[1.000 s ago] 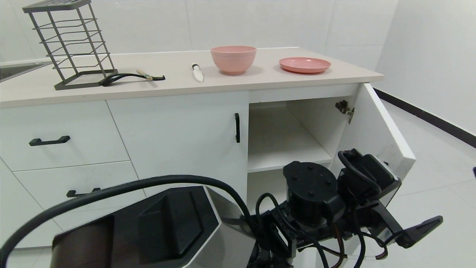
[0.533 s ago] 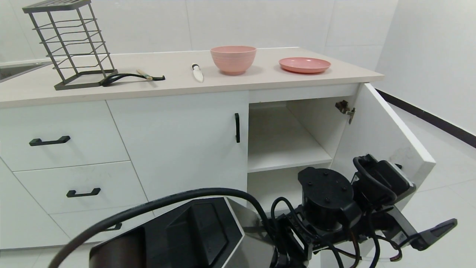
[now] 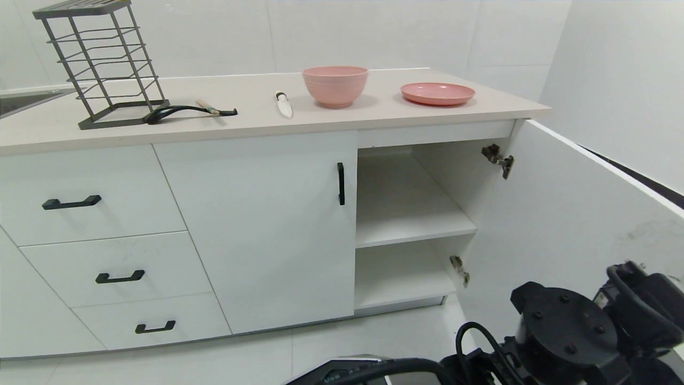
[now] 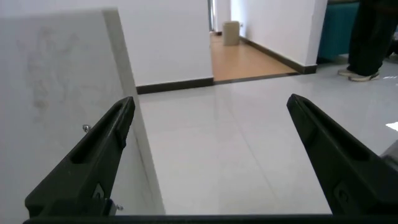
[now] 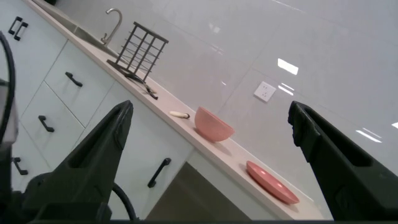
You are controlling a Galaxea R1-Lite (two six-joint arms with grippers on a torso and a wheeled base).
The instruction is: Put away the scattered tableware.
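On the counter (image 3: 240,125) stand a pink bowl (image 3: 335,84) and a flat pink plate (image 3: 438,93). Left of the bowl lies a small white knife (image 3: 284,104). A black ladle (image 3: 176,110) and a wooden-handled tool (image 3: 207,107) lie by the wire rack (image 3: 99,64). My right gripper (image 5: 210,107) is open and empty, low in front of the cabinets, facing the bowl (image 5: 213,124) and plate (image 5: 272,182) from below. My left gripper (image 4: 210,102) is open and empty, beside the cabinet door (image 4: 56,106), over bare floor.
The right cabinet door (image 3: 577,214) stands swung wide, showing two bare shelves (image 3: 406,219). An arm's black wrist (image 3: 566,337) sits low beside that door. Drawers with black handles (image 3: 71,202) fill the left. A sink and faucet (image 5: 114,22) lie beyond the rack.
The cabinet door has swung much further open to the right. My left arm has dropped down and to the right in the head view, uncovering the lower drawers and shelf.
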